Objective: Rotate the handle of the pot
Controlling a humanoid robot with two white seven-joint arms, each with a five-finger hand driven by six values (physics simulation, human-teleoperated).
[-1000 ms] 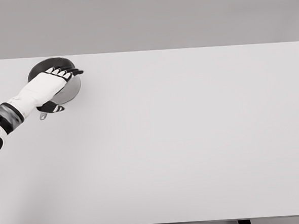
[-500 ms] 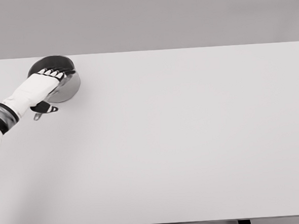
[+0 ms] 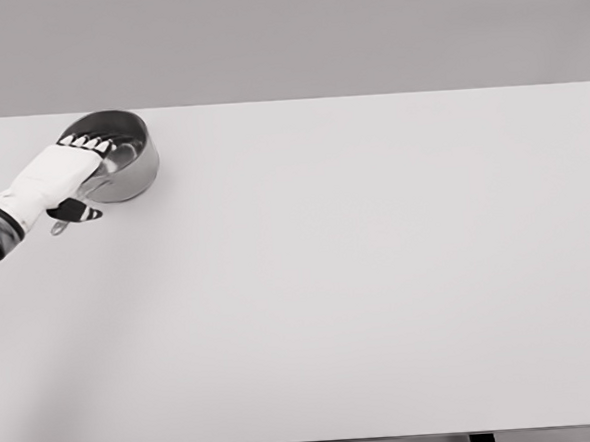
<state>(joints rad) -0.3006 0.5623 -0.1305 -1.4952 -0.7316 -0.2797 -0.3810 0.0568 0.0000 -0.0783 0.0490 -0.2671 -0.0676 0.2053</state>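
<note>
Steel pot (image 3: pixel 129 161) under the left hand (image 3: pixel 60 175), fingers (image 3: pixel 92 142) over its rim, grasp unclear.

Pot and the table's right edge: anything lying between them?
Nothing. In the head view the table is bare from the pot all the way to its right edge. The left hand lies over the pot's left side.

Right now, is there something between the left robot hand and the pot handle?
Nothing visible. The left robot hand lies over the near rim of the pot, and the handle sticks out just below its thumb. No other thing lies on that part of the table.
</note>
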